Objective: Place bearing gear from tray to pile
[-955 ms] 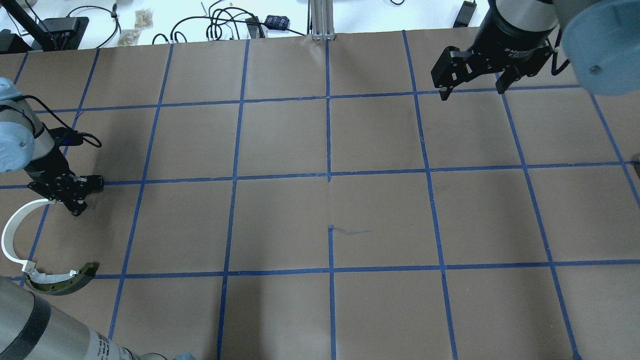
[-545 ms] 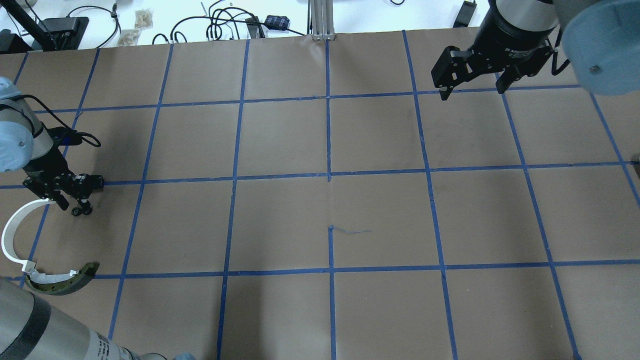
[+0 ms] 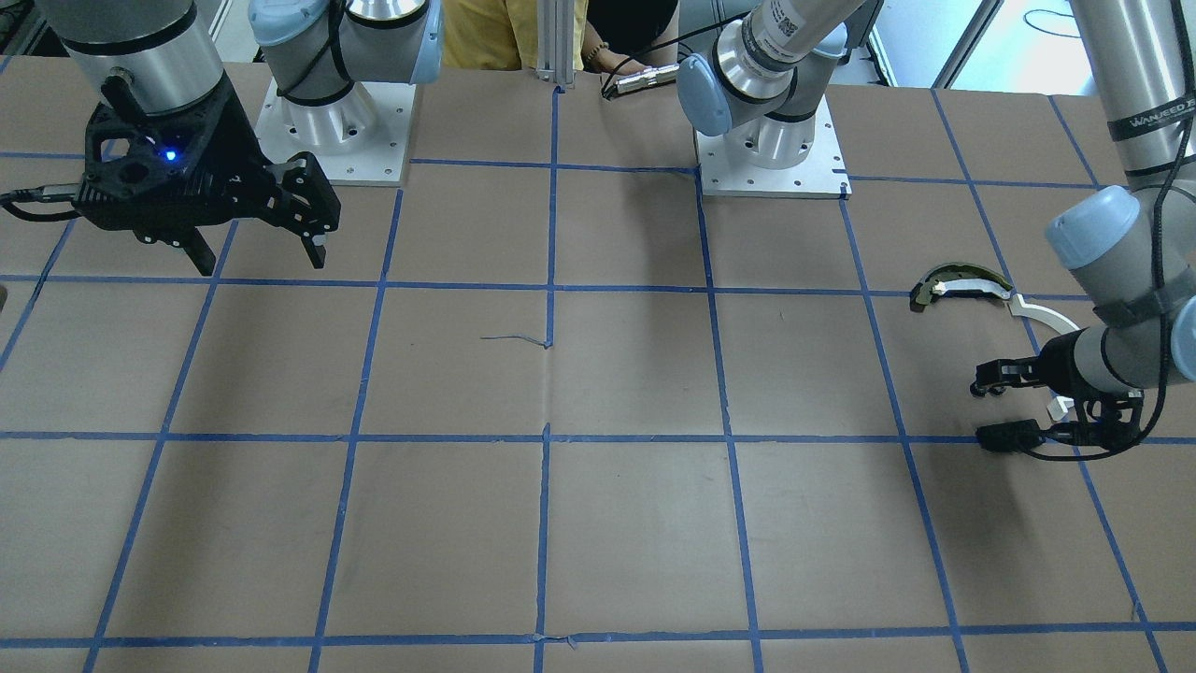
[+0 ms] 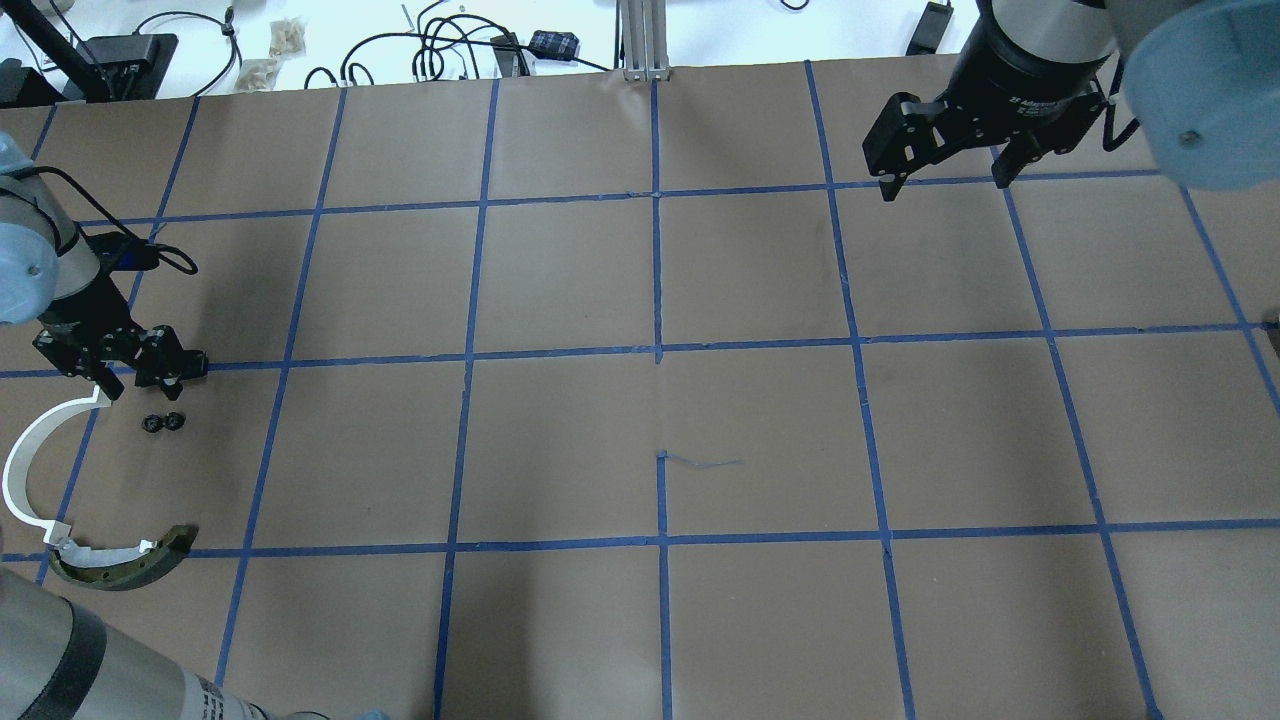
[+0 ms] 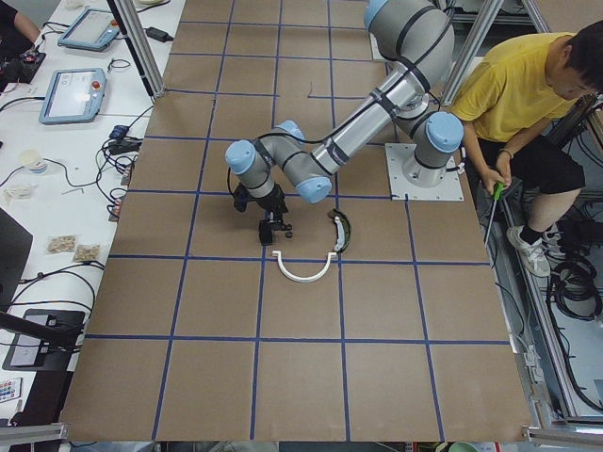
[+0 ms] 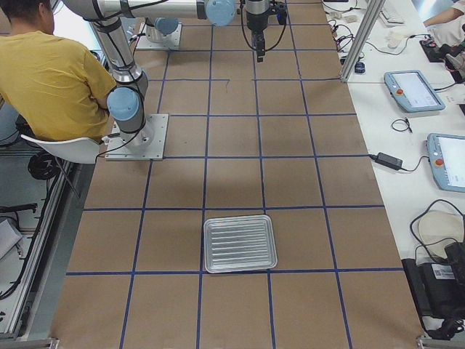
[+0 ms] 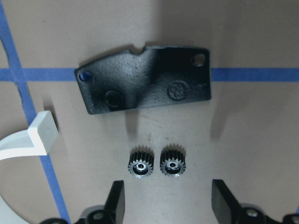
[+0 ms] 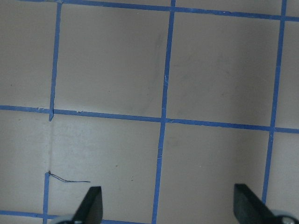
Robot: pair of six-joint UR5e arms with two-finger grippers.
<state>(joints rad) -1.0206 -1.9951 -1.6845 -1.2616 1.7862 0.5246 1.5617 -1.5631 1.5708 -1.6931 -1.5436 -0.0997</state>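
Two small black bearing gears [image 7: 156, 163] lie side by side on the paper, also in the overhead view [image 4: 163, 422]. They are in the pile, beside the flat black plate [image 7: 145, 79], the white arc strip [image 4: 20, 470] and the dark olive curved piece [image 4: 125, 565]. My left gripper [image 7: 169, 203] is open and empty; it hangs above the gears with one finger on each side, touching nothing. In the overhead view it [image 4: 125, 375] is just beyond the gears. My right gripper [image 4: 945, 180] is open and empty, high over the far right of the table.
The silver tray [image 6: 240, 243] sits empty at the table's right end. A person in a yellow shirt [image 5: 528, 94] sits behind the robot bases. Cables and small boxes [image 4: 450, 45] lie past the table's far edge.
My left gripper has opened, let go of the two gears on the paper by the white arc, and drawn back and up from them. The right arm has barely moved.
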